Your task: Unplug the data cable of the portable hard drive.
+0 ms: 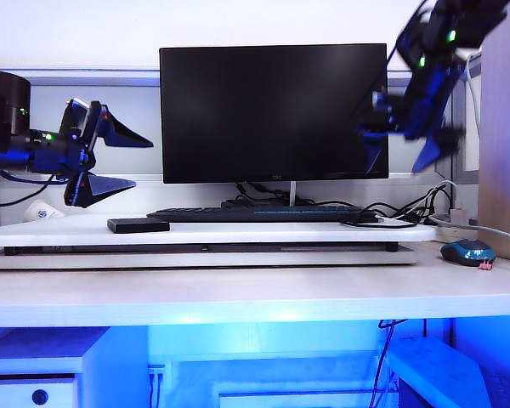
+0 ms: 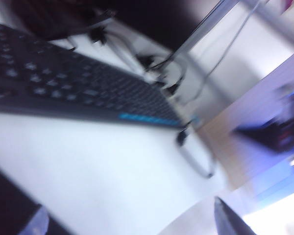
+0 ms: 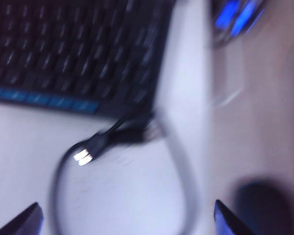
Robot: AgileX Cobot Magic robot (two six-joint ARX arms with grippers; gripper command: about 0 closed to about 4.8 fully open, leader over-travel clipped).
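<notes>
A black keyboard [image 1: 259, 213] is lying along a raised white shelf [image 1: 76, 231] on a white desk [image 1: 238, 293], in front of a dark monitor [image 1: 273, 112]. Everything below is placed relative to that keyboard.

The portable hard drive [image 1: 138, 225], a small flat black slab, is sitting on the shelf just off the keyboard's left end, with nothing plugged into the side that is showing. The data cable [image 3: 179, 161] is lying in a loose loop on the shelf off the keyboard's right end, well apart from the drive, its silvery plug [image 3: 83, 156] resting free. This suggests the cable is already out of the drive.

The left tool [image 1: 102, 166] is hanging in the air above and to the left of the drive, its jaws spread wide and gripping nothing. The right tool [image 1: 421, 127] is raised high above the keyboard's right end, also spread wide and empty; both appear to be clear of the work.

A blue mouse [image 1: 468, 252] is sitting on the desk to the right of the keyboard.

Both wrist views are smeared by motion, so only dark finger edges are showing at their borders. The cable's far end is merging into a tangle of cords behind the keyboard and cannot be followed. The right arm is blurred in the exterior view.
</notes>
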